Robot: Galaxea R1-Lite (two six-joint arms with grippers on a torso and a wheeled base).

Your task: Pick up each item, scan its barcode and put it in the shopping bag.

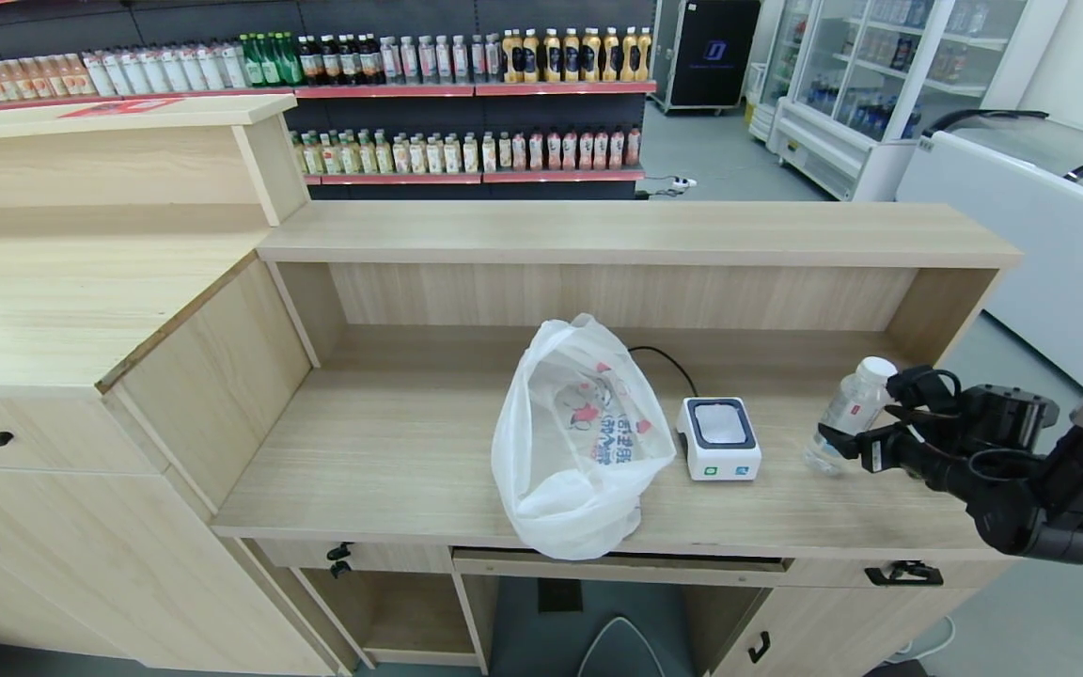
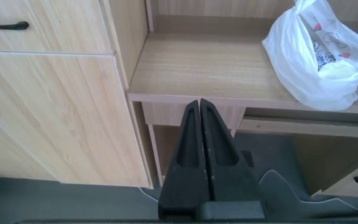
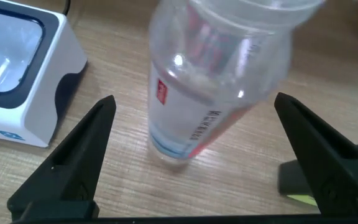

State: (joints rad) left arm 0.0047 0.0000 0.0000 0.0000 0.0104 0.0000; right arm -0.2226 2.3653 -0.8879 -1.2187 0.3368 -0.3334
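The bottle (image 1: 850, 414) stands on its base near the right end of the worktop (image 1: 391, 451), just right of the scanner (image 1: 718, 434) and well apart from the shopping bag (image 1: 579, 442), which sits open-mouthed near the middle of the front edge.

The right gripper (image 1: 866, 414) is level with the bottle's lower half. Its fingers are spread wide, one on each side, and in the right wrist view neither finger touches the plastic. The left gripper (image 2: 199, 106) is held back in front of the desk, pointing nearly level toward the left part of the worktop, with its fingers pressed together on nothing.

The bottle is clear thin-walled plastic with a white cap and a printed label band round its middle. It will probably be light, smooth and a little slippery, and the wall is likely to dent under a hard squeeze. How much liquid it holds is hard to make out through the clear wall, so its weight is uncertain. If it is nearly empty, a nudge from one finger arriving first could tip it over.

The best hold is across the round body at or just below the label, where the wall is straight. The tapering shoulder and the cap offer less grip. The fingers should close evenly and gently. A grip low on the body also leaves most of the label free to turn toward the scanner's window, and the barcode most likely sits on that label.
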